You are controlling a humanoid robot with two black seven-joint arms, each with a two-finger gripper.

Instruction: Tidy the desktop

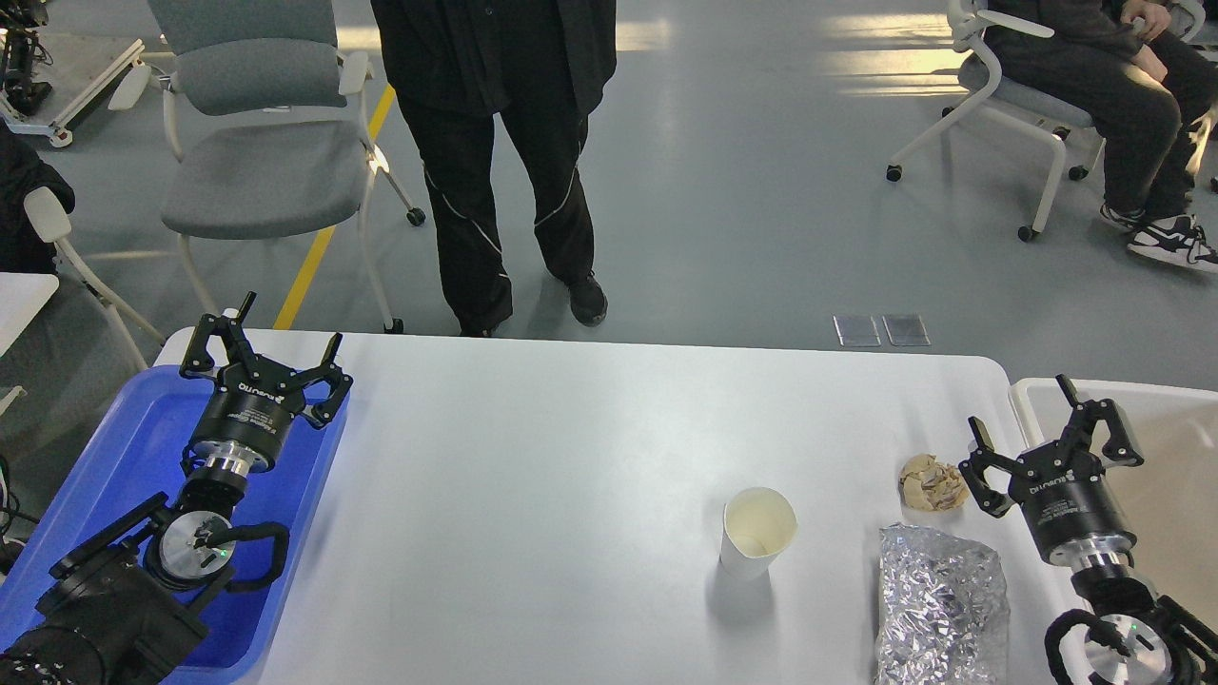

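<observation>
1. Desktop is spreading across mid-frame; paper cup, crumpled paper wad and foil bag are sitting at its right end.
2. Left gripper is hovering over blue tray, right gripper by white bin — both fingers spread, empty.
3. Prob. nothing picked yet; next — right arm reaching for wad, nearest.
4. Foil bag's bottom and the bin are getting cut off by frame.

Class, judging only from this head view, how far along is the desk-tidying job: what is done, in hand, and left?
Done: nothing visibly; no item shows in the blue tray or the white bin.
In hand: nothing; the left pincer and right pincer are both open and empty.
Left: the paper cup, crumpled paper wad and foil bag all sit on the desktop.
</observation>
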